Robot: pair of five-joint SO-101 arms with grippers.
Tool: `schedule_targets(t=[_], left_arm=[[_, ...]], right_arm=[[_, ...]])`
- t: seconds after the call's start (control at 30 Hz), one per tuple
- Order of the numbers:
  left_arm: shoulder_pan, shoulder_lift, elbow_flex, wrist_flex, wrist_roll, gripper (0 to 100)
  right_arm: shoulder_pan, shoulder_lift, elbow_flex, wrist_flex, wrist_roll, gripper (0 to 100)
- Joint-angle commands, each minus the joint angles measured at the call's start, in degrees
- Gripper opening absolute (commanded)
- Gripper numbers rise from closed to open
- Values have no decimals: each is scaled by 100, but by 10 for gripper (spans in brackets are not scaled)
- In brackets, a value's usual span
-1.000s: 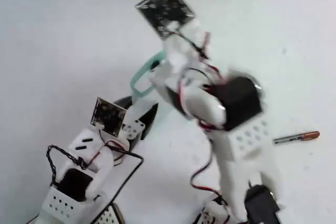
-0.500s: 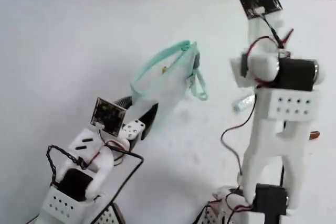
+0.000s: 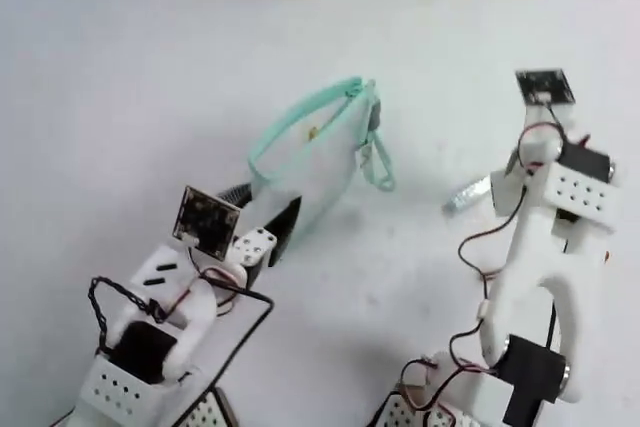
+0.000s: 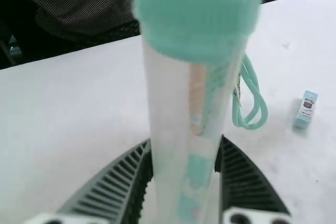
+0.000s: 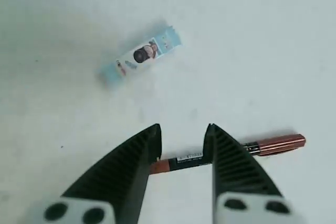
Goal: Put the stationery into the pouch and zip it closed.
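The translucent pouch (image 3: 310,152) with its teal zipper rim lies open on the table, its near end held in my left gripper (image 4: 184,166), which is shut on it. A tan stick-shaped item (image 4: 195,103) shows through the pouch wall. A small blue eraser (image 3: 466,194) (image 5: 140,56) lies right of the pouch. My right gripper (image 5: 181,137) hangs open just above a copper-coloured pen (image 5: 273,144), which lies crosswise under its fingers. In the high view the right arm (image 3: 550,207) covers most of that pen.
The pouch's teal loop strap (image 3: 378,162) trails toward the eraser. Cables hang by both arm bases near the table's front edge. Bare white table (image 3: 120,77) stretches to the left and behind the pouch.
The right arm swung away from above the pouch to the right side and came down over the pen. The left gripper kept still, holding the pouch.
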Motion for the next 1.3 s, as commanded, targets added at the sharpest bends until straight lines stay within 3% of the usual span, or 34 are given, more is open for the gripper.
schedule_targets(t=[0.0, 0.2, 0.47, 0.6, 0.8, 1.1, 1.27], left_arm=[[-48, -84, -273, -79, 44, 194], [-48, -84, -273, -123, 44, 165], [-48, -84, -273, -123, 44, 165], [-31, -84, -273, -105, 44, 165], [-4, -84, -273, -114, 44, 165], [-4, -84, -273, -114, 44, 165], [-4, -84, -273, -114, 44, 165]], right_arm=[[462, -57, 360, -734, 70, 137], [708, -4, 536, -1244, 70, 138], [-321, 84, 527, -1305, -26, 138], [-549, 400, 290, -1156, -598, 145], [-919, 1455, -580, -752, -2110, 314], [-919, 3662, -2382, -418, -3033, 236], [-664, 4585, -3736, 409, -3033, 9]])
